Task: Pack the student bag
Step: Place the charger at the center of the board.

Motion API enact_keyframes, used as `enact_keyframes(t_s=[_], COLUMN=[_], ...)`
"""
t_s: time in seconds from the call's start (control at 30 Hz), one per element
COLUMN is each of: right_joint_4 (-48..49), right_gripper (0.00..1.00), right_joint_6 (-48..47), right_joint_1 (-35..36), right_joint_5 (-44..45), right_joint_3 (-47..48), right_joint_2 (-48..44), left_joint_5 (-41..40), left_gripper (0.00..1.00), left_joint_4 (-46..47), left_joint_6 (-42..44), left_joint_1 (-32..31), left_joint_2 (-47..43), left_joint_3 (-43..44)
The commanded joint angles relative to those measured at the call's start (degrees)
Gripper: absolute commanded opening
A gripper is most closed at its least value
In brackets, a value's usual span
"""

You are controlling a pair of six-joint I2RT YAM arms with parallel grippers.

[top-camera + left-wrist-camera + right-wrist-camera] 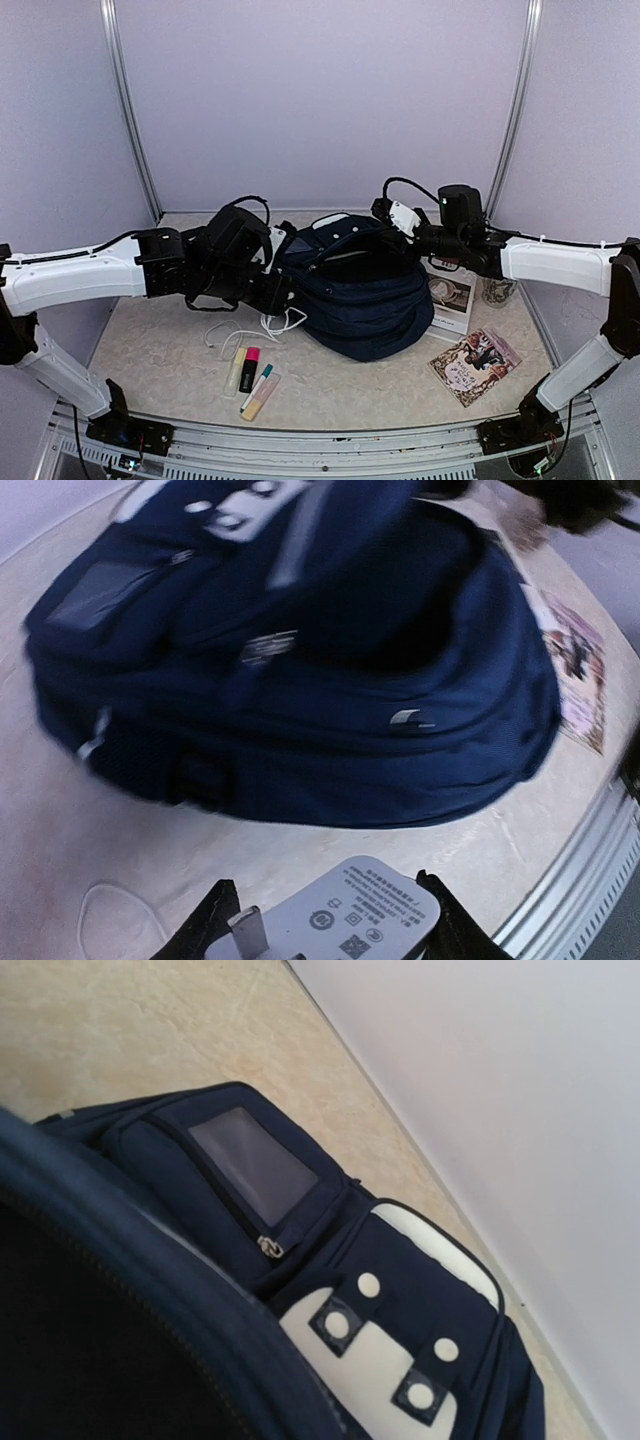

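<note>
At the middle of the beige bench, the large dark navy fabric student bag is laid. The left claw is closed on a pale grey plug-in charger; the state of the right claw cannot be told.

left hand gripping white charger, blurred navy student bag just beyond

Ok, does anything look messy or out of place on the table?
Nothing looks spilled or damaged. Only a white cable lies in loose loops on the table beside the bag, below the left gripper, which holds a charger.
</note>
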Motion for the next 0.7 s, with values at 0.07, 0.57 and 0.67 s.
enact_keyframes(t_s=[0.07, 0.57, 0.67], right_joint_4=[3.0, 0.23, 0.29], right_gripper=[0.0, 0.0, 0.0], right_joint_6=[3.14, 3.15, 3.15], right_joint_1=[-1.09, -1.18, -1.18], right_joint_5=[-1.74, -1.86, -1.94], right_joint_3=[3.25, 4.23, 4.02], right_joint_2=[0.21, -0.45, -0.34], left_joint_5=[14.87, 18.09, 16.97], left_gripper=[0.26, 0.74, 0.95], left_joint_4=[7.57, 2.44, 6.18], left_joint_6=[19.9, 36.08, 36.72], left_joint_1=[-5.37, -9.7, -9.7], left_joint_2=[13.54, 30.65, 25.49], left_joint_3=[4.95, 13.14, 10.46])
